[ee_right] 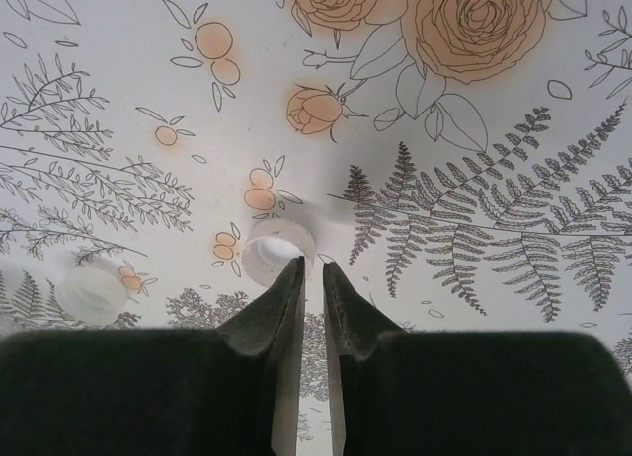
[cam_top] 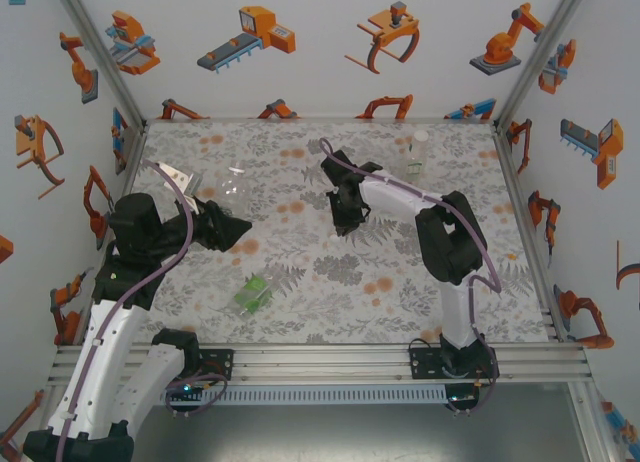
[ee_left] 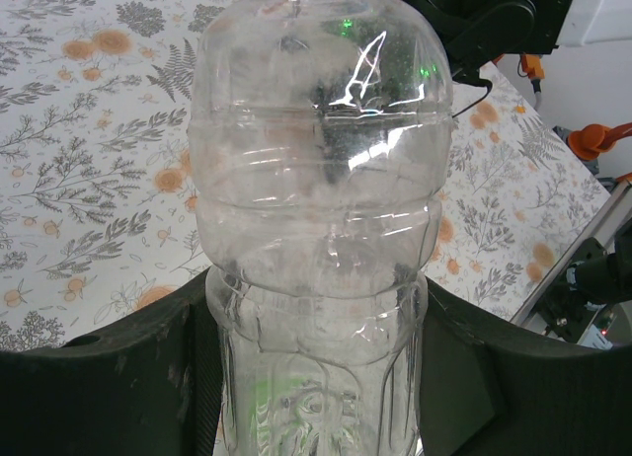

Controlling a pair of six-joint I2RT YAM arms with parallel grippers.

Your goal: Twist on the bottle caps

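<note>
The left gripper point(ee_left: 316, 387) is clamping a clear bottle point(ee_left: 321, 180). In the left wrist view its black fingers point(ee_left: 109, 377) are pressing the ribbed lower body from 9 and 3 o'clock, and the bulging shoulder is rising toward 12. From above, the left gripper point(cam_top: 228, 227) is pointing toward 2 o'clock and the clear bottle point(cam_top: 237, 185) is sticking out past its tips over the left half of the floral table point(cam_top: 450, 302).

The right gripper point(ee_right: 312, 270) is hanging low over the cloth with its fingers drawn almost together, leaving a thin slit. The right wrist view is giving detail that the overhead picture is too coarse for. A white cap point(ee_right: 269, 256) is lying open side up on the table at 11 o'clock of the tips, its near edge touching or tucked behind the left fingertip. I cannot tell whether the rim is being nipped. A second cap point(ee_right: 91, 294) is lying well apart at 9 o'clock.

The top view is adding the wider layout. The right gripper point(cam_top: 348, 220) is sitting near the table's middle. A green bottle point(cam_top: 253, 293) is lying on its side at 6 o'clock of the left gripper. A second clear bottle point(cam_top: 417, 152) is standing upright at 1 o'clock of the right gripper, near the far edge.
</note>
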